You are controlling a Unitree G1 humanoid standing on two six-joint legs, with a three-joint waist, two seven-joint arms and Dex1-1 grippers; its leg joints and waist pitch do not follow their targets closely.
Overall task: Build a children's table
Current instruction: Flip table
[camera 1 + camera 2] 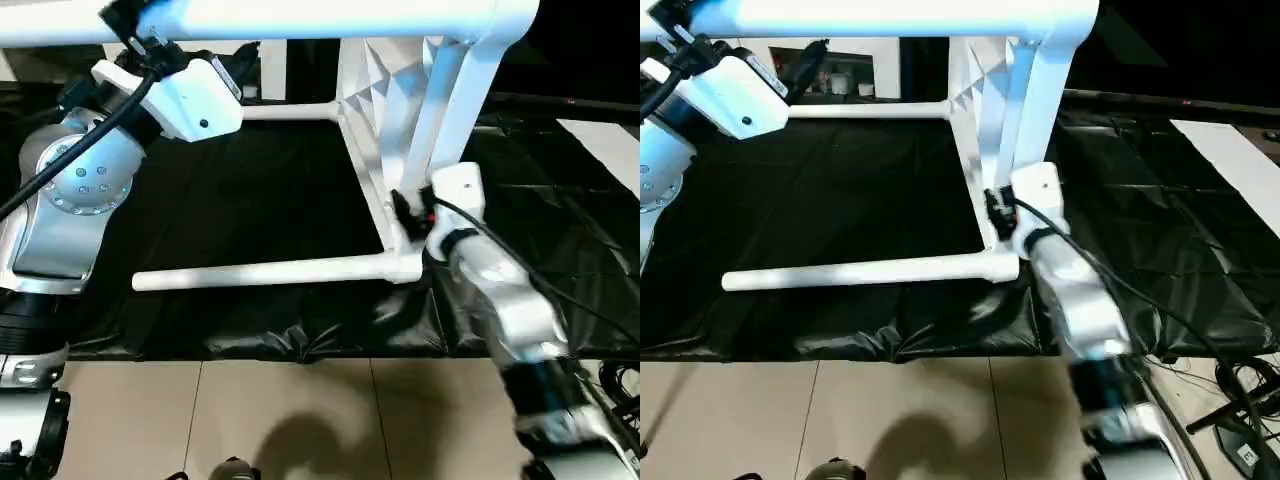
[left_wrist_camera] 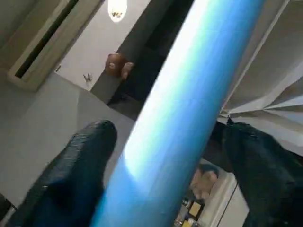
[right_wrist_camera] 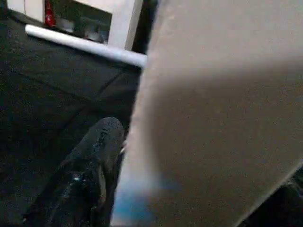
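The children's table stands on its side on a black cloth, its ribbed tabletop (image 1: 385, 110) turned edge-on to me. One white leg (image 1: 300, 20) runs across the top of the picture from the upper corner socket. My left gripper (image 1: 130, 22) is shut on it, a black finger (image 2: 80, 165) on each side of the tube (image 2: 189, 94). A second leg (image 1: 260, 272) lies low over the cloth, and a third leg (image 1: 290, 112) points left further back. My right gripper (image 1: 405, 215) is shut on the tabletop's lower edge (image 3: 213, 104) near the bottom corner socket.
The black cloth (image 1: 250, 190) covers the work area and ends at beige floor tiles (image 1: 300, 420) in front. Cables (image 1: 1240, 380) lie on the floor at the right. A white panel (image 1: 1230, 150) rests on the cloth's right side.
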